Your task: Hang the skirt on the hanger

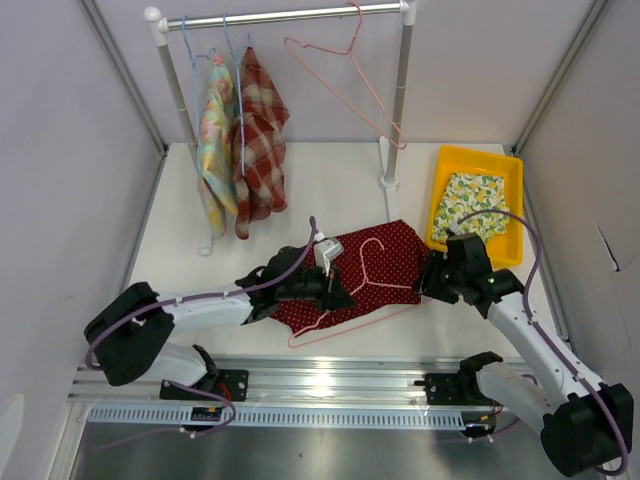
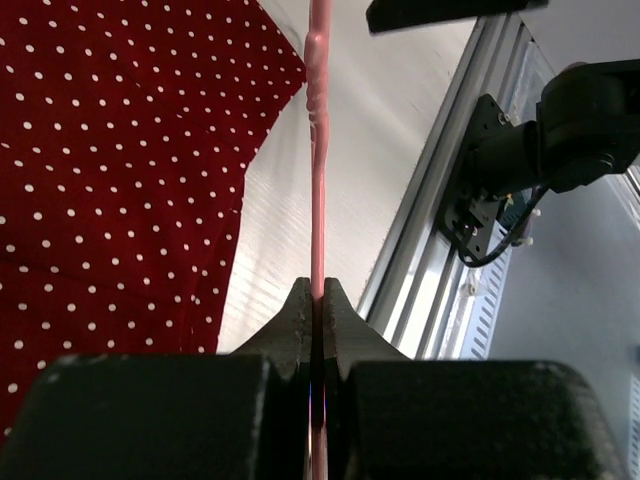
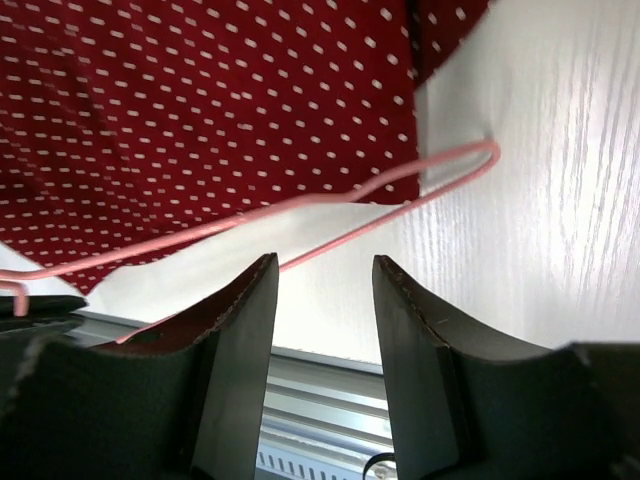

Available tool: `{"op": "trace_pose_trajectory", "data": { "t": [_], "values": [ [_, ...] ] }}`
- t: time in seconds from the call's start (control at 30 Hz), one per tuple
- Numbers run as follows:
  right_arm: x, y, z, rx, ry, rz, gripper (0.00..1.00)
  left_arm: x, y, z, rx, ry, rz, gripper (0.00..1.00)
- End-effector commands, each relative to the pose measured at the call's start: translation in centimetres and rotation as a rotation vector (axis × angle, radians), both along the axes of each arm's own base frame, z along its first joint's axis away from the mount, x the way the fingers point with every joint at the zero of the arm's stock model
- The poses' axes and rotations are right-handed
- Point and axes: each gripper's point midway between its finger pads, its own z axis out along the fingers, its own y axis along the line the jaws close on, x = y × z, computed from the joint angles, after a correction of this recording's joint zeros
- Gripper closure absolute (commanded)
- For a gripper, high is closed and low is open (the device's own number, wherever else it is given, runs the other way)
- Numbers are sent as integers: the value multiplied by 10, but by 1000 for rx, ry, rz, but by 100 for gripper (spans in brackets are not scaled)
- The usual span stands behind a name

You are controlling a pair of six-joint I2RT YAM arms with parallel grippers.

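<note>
On the bench [image 1: 330, 170], between the two arms, the red dotted skirt [image 1: 390, 250] lies spread flat, with the pink wire hanger [image 1: 358, 272] held in the air above it. The hanger's hook is over the skirt's middle, and its bottom bar runs partly past the skirt's near edge, above bare bench.

The left pincer [image 2: 316, 290], at the skirt's side nearest the left arm, is clamped on the hanger wire [image 2: 318, 150], its jaws pressed tight against it. The right pincer [image 3: 325, 275] hovers at the opposite corner of the skirt [image 3: 200, 100] with its jaws apart, gripping nothing. The hanger's end bend [image 3: 470, 155] sits just beyond them.

I judge the task to be at an early stage. The hanger is held above the skirt, but no cloth is threaded through or draped over the bar. That remains to be done, and perhaps also hanging it on the rack [image 1: 290, 15] beyond the skirt's far edge.
</note>
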Motion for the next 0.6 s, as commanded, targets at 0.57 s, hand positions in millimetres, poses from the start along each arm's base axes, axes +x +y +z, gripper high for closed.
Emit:
{"op": "trace_pose_trajectory", "data": {
  "t": [0.57],
  "values": [
    [17,6,-62,-8,11,-81,54,10,-16,-18,-72,-33,-3,100]
  ]
}}
